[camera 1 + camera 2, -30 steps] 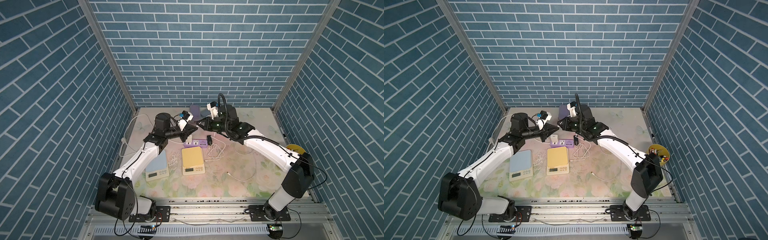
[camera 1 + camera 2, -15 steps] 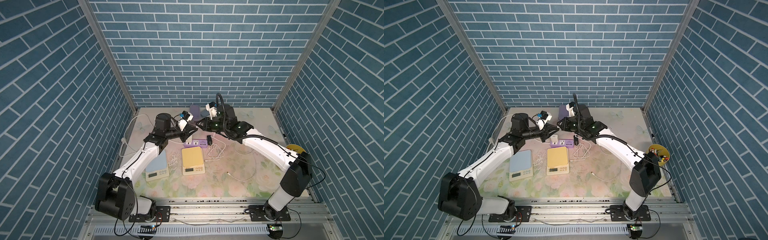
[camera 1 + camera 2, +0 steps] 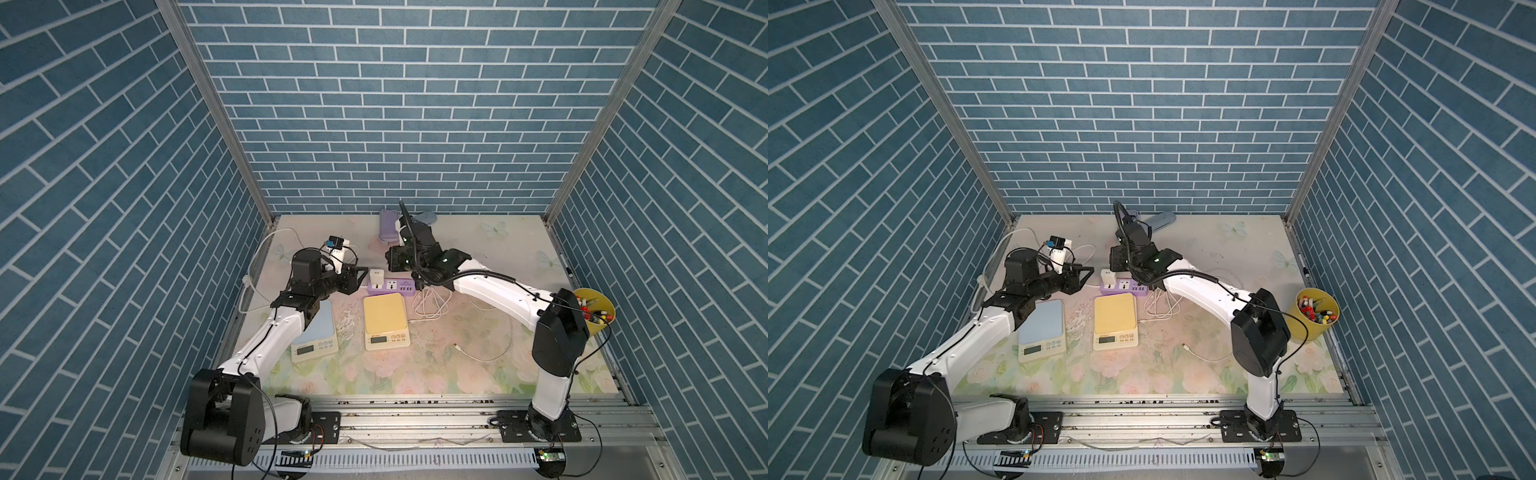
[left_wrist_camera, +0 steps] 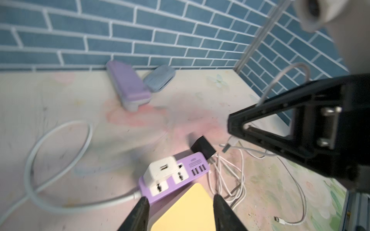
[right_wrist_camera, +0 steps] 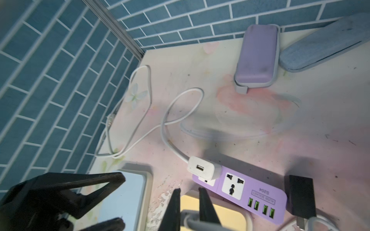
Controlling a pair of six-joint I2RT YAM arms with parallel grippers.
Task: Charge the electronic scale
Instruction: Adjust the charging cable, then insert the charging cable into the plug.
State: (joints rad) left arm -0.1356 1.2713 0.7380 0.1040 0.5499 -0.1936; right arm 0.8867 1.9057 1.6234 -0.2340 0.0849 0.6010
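1. Target looks like purple power strip, mid-table, just behind yellow scale.
2. White USB adapter (image 4: 162,170) now sits in strip; left gripper (image 4: 180,199) just opened, jaws half-wide, empty.
3. Right gripper (image 5: 189,190) pinches USB cable (image 5: 190,220), jaws narrow; plugging it into adapter likely next.

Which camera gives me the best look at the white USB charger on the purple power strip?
Right wrist: the white USB charger is sharp, its empty port facing the camera. Left wrist shows it slightly blurred; both top views show it small.
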